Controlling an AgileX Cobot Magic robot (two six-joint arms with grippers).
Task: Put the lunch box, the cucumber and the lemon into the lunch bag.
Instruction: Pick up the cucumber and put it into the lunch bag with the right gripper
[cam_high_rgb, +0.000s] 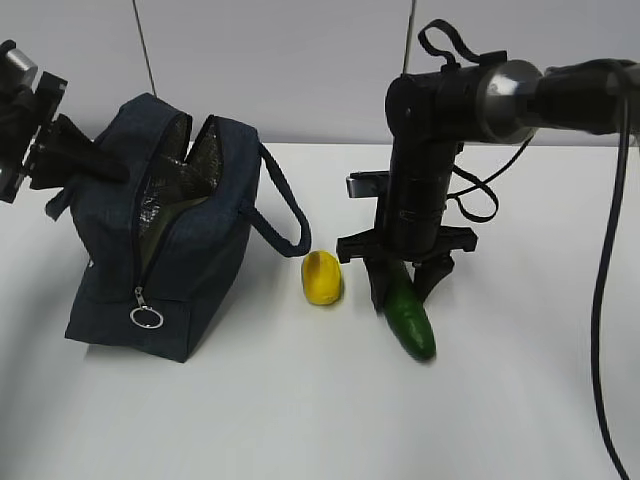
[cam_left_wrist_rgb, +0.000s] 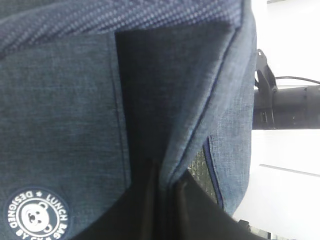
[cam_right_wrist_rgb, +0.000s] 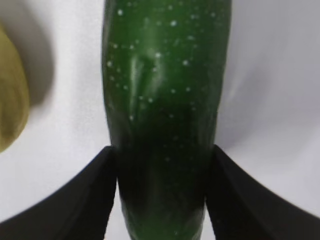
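The right gripper (cam_high_rgb: 405, 285) stands over the cucumber (cam_high_rgb: 410, 320), its jaws straddling the middle part of it and, in the right wrist view, pressing against both flanks of the cucumber (cam_right_wrist_rgb: 165, 115), so it looks clamped on it while the fruit lies on the white table (cam_high_rgb: 500, 420). The lemon (cam_high_rgb: 322, 278) sits just to the left of that gripper, apart from it. The left gripper (cam_high_rgb: 95, 160) is pinched nearly together on the fabric edge of the lunch bag (cam_high_rgb: 170, 250), holding the unzipped mouth open; the bag wall fills the view right in front of its fingers (cam_left_wrist_rgb: 150, 200). The lunch box is not clearly visible, perhaps already inside. The grip sits near the middle of the smooth, long cucumber, so on lifting it could pivot or slide out. If the left pinch slips, the mouth may sag and block entry, and the cucumber's tip could catch the zipper edge. A round white badge (cam_left_wrist_rgb: 36, 216) with a bear face reads "DESIGNED BY CY" and "LUNCH BAG".
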